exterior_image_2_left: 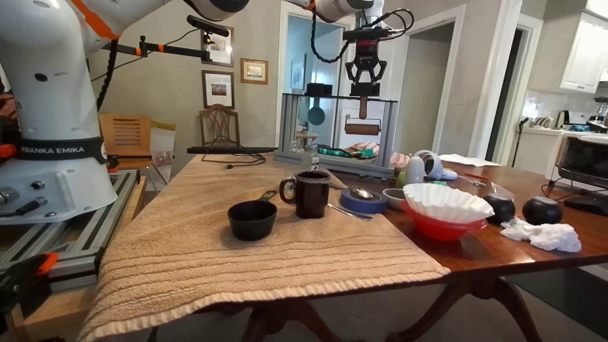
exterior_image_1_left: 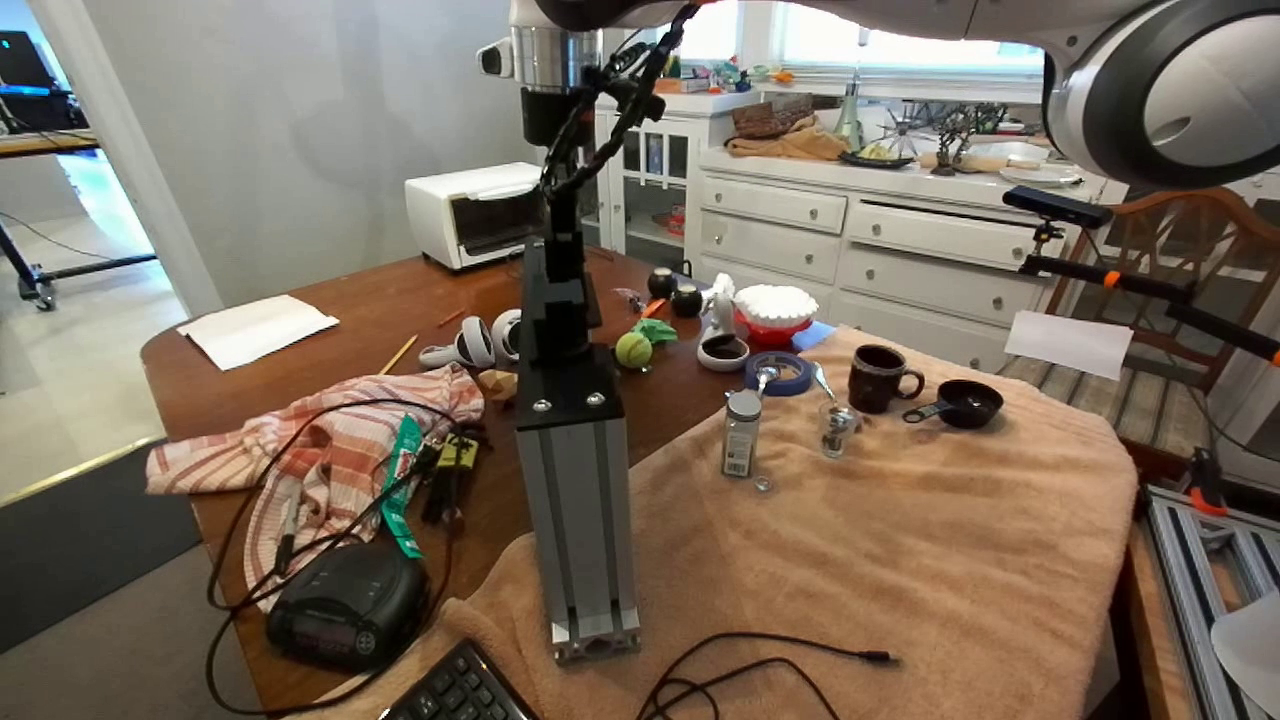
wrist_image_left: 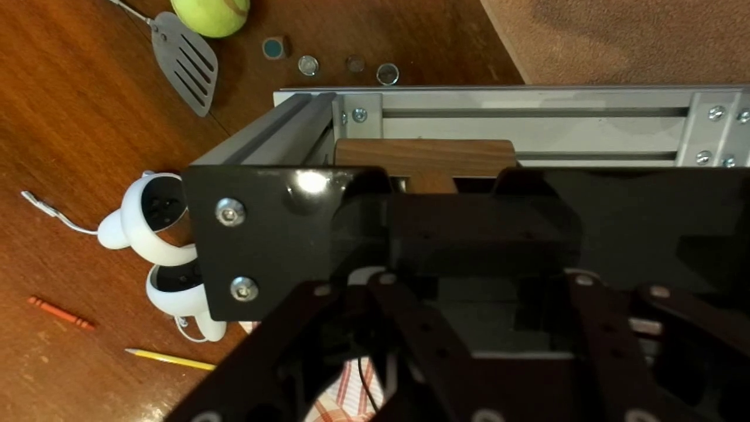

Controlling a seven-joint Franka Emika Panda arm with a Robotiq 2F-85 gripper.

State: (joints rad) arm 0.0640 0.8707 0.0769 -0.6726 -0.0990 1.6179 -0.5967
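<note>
In an exterior view, a wooden roller (exterior_image_2_left: 362, 129) is hanging in a frame (exterior_image_2_left: 389, 137); at twelve o'clock, the gripper (exterior_image_2_left: 365, 86) is sitting over its handle (exterior_image_2_left: 363, 109), whether clamping I cannot tell. At seven, a mug (exterior_image_2_left: 312, 195) is standing.

Wooden table (exterior_image_1_left: 380, 300), tan towel (exterior_image_1_left: 960, 540), pencil (wrist_image_left: 170, 358)

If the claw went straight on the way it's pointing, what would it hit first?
Pointing down, the claw would likely meet the black block above the brown roller; depth is unclear, and it may already straddle it. Next comes the black plate beneath.
</note>
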